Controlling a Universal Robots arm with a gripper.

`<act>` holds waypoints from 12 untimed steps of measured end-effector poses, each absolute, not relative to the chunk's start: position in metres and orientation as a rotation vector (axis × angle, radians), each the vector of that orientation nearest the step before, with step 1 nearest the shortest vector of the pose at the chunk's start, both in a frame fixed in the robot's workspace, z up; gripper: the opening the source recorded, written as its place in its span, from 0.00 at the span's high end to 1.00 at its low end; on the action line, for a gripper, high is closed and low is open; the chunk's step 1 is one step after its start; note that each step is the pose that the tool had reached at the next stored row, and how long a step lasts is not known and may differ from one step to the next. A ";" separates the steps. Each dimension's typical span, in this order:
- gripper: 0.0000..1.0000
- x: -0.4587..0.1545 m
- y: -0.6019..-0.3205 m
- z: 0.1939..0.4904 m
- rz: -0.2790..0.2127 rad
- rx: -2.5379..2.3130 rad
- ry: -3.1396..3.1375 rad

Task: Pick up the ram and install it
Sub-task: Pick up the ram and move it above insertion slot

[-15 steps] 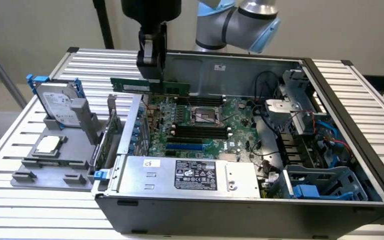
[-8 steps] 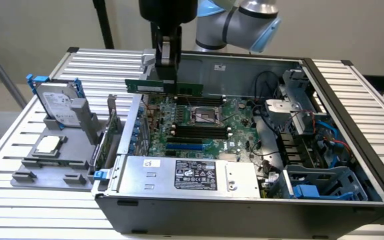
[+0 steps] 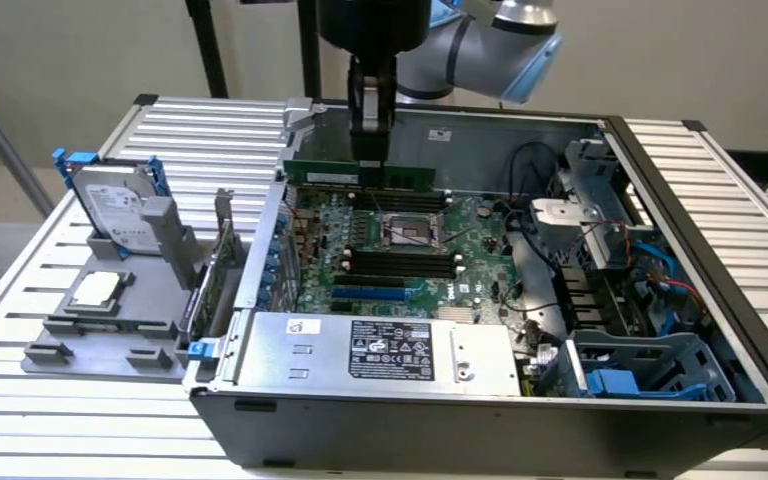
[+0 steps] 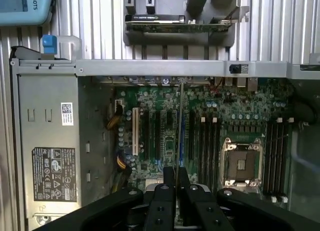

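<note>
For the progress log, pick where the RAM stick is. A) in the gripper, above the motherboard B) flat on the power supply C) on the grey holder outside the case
A: the gripper is shut on the RAM stick, holding it above the motherboard.

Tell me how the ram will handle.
The ram is probably stiff: it juts level either side of the tool without sagging. Seen edge-on in the wrist view it is thin, so likely light and fragile. Pinched mid-length, it might pivot if an end is bumped.

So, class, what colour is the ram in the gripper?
Green; the ram shows best in the exterior view.
</note>
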State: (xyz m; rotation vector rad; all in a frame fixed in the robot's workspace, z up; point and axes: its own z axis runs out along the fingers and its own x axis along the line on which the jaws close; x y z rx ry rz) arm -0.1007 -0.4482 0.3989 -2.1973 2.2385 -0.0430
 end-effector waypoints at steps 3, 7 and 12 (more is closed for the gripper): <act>0.86 -0.092 -0.444 0.396 -0.047 -2.195 2.237; 0.86 -0.080 -0.438 0.393 -0.052 -2.193 2.234; 0.86 -0.063 -0.430 0.388 -0.057 -2.191 2.232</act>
